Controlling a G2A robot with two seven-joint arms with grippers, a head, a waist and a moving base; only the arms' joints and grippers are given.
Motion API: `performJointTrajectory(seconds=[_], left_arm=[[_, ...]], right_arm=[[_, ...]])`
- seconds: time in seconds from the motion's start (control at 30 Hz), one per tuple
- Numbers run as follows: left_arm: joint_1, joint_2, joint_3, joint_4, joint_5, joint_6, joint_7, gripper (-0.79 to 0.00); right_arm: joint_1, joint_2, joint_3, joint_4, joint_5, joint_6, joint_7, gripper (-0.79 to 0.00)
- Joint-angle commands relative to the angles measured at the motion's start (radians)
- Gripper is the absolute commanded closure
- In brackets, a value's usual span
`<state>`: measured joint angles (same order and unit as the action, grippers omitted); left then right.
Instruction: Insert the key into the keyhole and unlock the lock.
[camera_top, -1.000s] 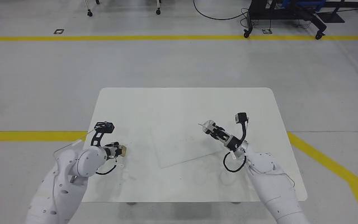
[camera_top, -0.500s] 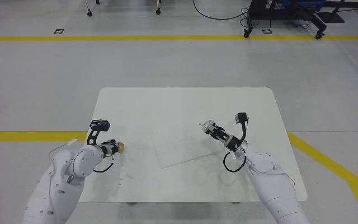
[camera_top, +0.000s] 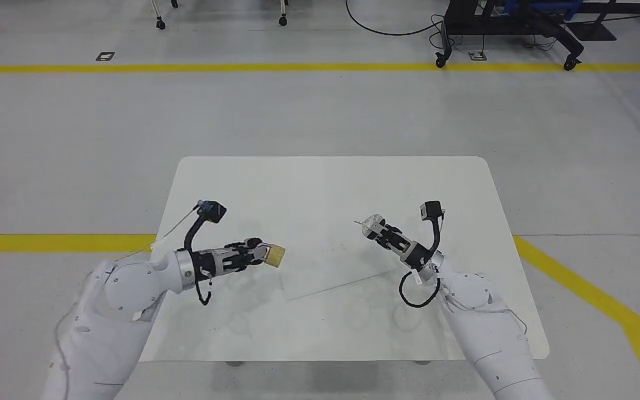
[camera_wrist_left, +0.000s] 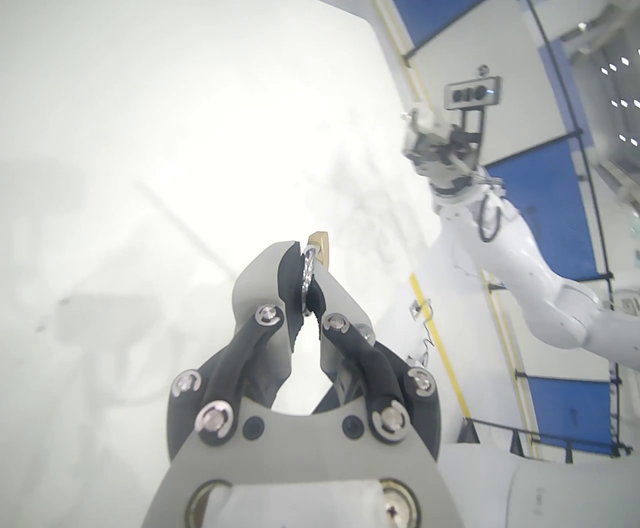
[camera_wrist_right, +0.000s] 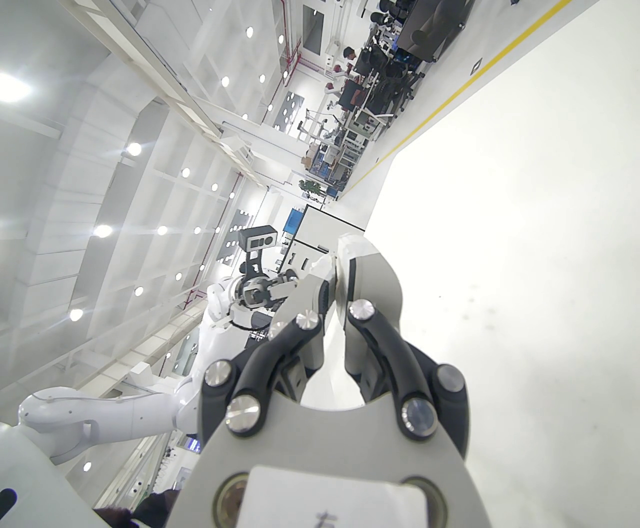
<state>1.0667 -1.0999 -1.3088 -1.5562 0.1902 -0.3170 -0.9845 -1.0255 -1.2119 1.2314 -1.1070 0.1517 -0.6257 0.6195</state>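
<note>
The small brass-coloured padlock (camera_top: 273, 255) is clamped between the closed fingertips of the left gripper (camera_top: 256, 252), held over the white rectangular table (camera_top: 330, 185) left of centre. Well apart to the right, the right gripper (camera_top: 372, 228) pinches a thin silver key (camera_top: 359, 221) that points leftward.
</note>
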Motion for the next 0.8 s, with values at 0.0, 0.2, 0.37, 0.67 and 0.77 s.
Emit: performJointTrajectory(seconds=[0.0,0.2,0.37,0.67,0.77], left_arm=[[-0.047,-0.008,0.057,0.007,-0.011,0.021,-0.016,0.0],[-0.06,-0.009,0.068,0.002,0.005,0.029,-0.022,0.0],[-0.048,-0.008,0.066,0.007,0.021,0.038,0.004,0.0],[-0.024,-0.029,0.102,0.079,-0.107,-0.119,0.239,0.0],[-0.055,-0.043,0.14,0.123,-0.174,-0.193,0.285,0.0]], right_arm=[[0.0,0.0,0.0,0.0,0.0,0.0,0.0,0.0],[0.0,0.0,0.0,0.0,0.0,0.0,0.0,0.0],[0.0,0.0,0.0,0.0,0.0,0.0,0.0,0.0],[0.074,-0.046,-0.078,0.055,0.117,0.063,-0.166,0.0],[0.095,-0.065,-0.117,0.084,0.152,0.071,-0.191,0.0]])
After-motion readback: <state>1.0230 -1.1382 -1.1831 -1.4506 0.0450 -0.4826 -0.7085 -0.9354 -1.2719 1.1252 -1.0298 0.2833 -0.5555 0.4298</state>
